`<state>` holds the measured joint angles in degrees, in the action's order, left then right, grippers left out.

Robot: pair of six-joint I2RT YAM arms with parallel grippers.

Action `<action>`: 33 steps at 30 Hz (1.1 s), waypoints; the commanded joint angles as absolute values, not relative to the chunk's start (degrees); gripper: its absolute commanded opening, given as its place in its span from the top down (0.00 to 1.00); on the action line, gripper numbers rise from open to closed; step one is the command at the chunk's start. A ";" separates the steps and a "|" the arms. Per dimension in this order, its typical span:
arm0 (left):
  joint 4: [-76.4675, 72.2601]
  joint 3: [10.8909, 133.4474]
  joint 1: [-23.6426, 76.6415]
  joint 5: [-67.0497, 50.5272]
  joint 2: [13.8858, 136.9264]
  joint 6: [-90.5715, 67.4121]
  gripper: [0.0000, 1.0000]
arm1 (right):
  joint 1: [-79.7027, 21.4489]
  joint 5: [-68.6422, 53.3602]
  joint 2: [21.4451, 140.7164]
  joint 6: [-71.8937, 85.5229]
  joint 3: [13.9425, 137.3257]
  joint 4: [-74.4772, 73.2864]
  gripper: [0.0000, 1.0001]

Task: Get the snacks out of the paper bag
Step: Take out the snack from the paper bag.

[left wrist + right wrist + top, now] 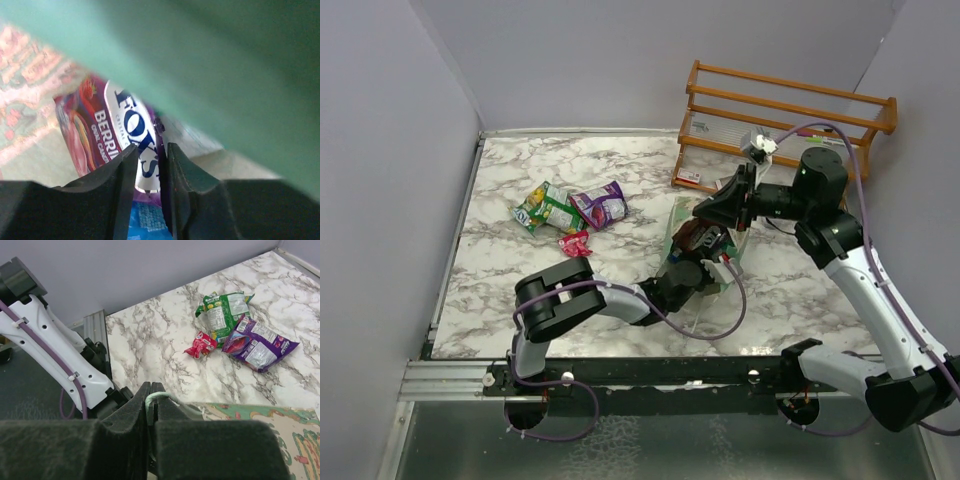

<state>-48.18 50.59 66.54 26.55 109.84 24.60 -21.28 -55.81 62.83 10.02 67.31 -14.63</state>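
Outside the paper bag [250,416] lie three snacks [552,208].

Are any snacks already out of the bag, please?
Yes, a green packet, a purple packet and a red packet lie on the table.

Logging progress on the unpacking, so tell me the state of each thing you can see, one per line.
Paper bag: held open by its handle.
Right gripper: shut on the bag's handle cord.
Left gripper: inside the bag, jaws astride a packet, grip unclear.
Fox's berries packet: inside the bag.
Green packet: out, on the table.
Purple packet: out, on the table.
Red packet: out, on the table.
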 commanded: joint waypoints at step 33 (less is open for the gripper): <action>-20.97 43.57 66.74 -1.56 49.51 6.94 1.00 | -21.47 -30.63 49.47 8.68 58.45 -10.87 0.98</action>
<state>-22.59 41.98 66.59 0.34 56.90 7.90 -21.32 -38.79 52.14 8.73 59.42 -12.84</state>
